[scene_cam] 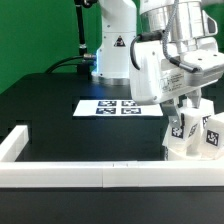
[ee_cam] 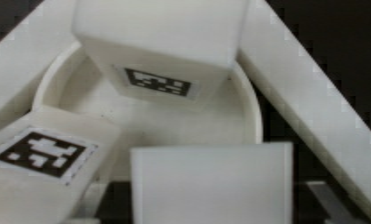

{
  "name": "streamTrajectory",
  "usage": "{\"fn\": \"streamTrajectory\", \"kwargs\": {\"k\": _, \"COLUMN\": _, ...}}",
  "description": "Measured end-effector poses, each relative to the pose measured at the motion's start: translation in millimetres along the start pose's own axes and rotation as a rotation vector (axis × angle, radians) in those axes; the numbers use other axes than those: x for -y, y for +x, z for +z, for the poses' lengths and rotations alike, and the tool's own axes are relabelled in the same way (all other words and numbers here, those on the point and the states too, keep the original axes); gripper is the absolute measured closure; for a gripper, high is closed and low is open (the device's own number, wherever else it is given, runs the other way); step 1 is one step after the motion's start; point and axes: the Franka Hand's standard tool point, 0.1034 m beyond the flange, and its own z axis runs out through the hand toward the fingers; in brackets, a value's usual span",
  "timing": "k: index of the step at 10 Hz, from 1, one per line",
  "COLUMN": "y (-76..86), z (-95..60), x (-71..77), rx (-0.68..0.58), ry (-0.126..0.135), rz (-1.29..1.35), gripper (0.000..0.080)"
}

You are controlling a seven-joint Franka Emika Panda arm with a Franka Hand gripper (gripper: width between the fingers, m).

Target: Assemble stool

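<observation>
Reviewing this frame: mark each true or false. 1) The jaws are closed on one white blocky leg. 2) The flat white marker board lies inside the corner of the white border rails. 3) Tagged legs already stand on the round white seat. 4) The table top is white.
1) True: the gripper is shut on a white blocky tagged leg, seen between its fingers in the wrist view.
2) False: the marker board lies apart on the table, behind the white border rails.
3) True: other tagged legs stand on the round white plastic seat.
4) False: the table is black.
</observation>
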Motion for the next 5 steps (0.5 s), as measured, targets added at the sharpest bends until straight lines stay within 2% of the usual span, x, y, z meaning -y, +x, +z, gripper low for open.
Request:
{"fn": "streamTrajectory", "kwargs": {"k": 1, "y": -0.2, "z": 0.1, "x": -0.4, "rx": 0.0, "ry": -0.001, "rz": -0.008, "gripper": 0.0462}}
{"fn": "streamTrajectory", "kwargs": {"k": 2, "y": -0.2, "z": 0.1, "x": -0.4, "rx": 0.0, "ry": -0.001, "rz": -0.008, "gripper": 0.0295}}
{"fn": "streamTrajectory", "kwargs": {"k": 3, "y": -0.2, "z": 0.1, "x": -0.5, "rx": 0.0, "ry": -0.001, "rz": -0.016, "gripper": 0.0181}}
{"fn": "streamTrajectory", "kwargs": {"k": 4, "y": -0.8, "z": -0.6, "x": -6.4, "rx": -0.007, "ry": -0.041, "rz": -0.106, "gripper": 0.0159}}
{"fn": "streamTrajectory", "kwargs": {"k": 5, "y": -5.3, "z": -7.5, "x": -6.4, "rx": 0.004, "ry": -0.064, "rz": -0.196, "gripper": 0.0159}}
